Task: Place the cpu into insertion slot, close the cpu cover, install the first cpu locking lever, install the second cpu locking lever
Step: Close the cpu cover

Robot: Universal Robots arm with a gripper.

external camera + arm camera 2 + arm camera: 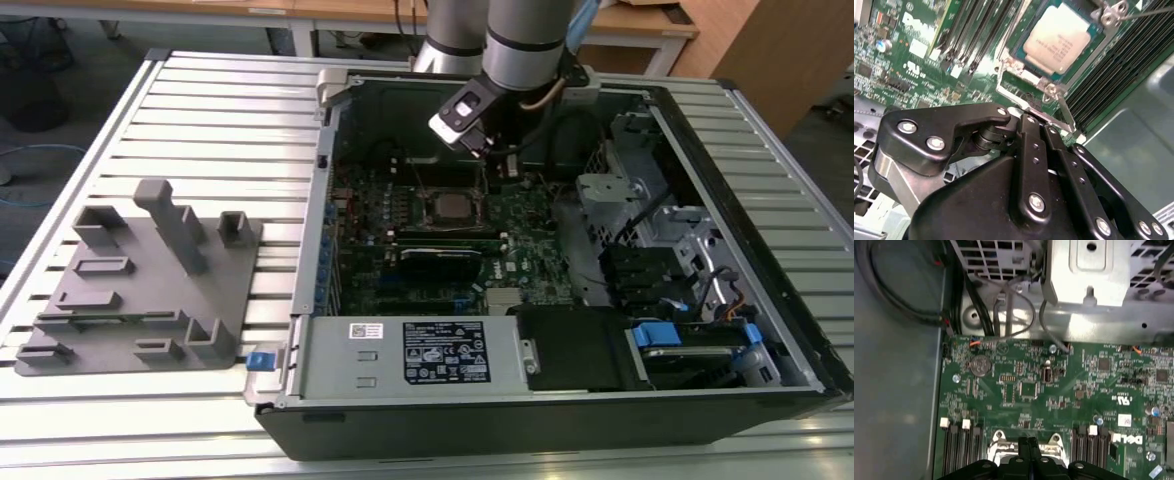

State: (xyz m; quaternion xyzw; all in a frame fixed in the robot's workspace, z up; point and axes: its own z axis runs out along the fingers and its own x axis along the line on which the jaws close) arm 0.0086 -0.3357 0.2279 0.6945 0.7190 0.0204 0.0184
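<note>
The cpu (pixel 1056 42) lies flat in the insertion slot (pixel 424 216) on the green board, its silver-grey top facing up. The cpu cover (pixel 1006 64), a thin silvery frame, stands open at the socket's edge. The open cover slants up from one side of the socket, and its edge is right at my fingertips. My gripper (pixel 1038 122) is shut, its two black fingers pressed together with nothing visibly between them. In the exterior view the gripper (pixel 505 160) hangs just behind the cpu (pixel 450 208), toward the case's back wall. The gripper (pixel 1027 441) points at the socket's edge.
Long black memory slots (pixel 1119 65) flank the socket on both sides. A grey metal drive cage (pixel 607 195) and cables (pixel 1004 310) stand to the exterior view's right. The case walls (pixel 320 200) enclose the board. A grey fixture plate (pixel 147 280) lies outside at the exterior view's left.
</note>
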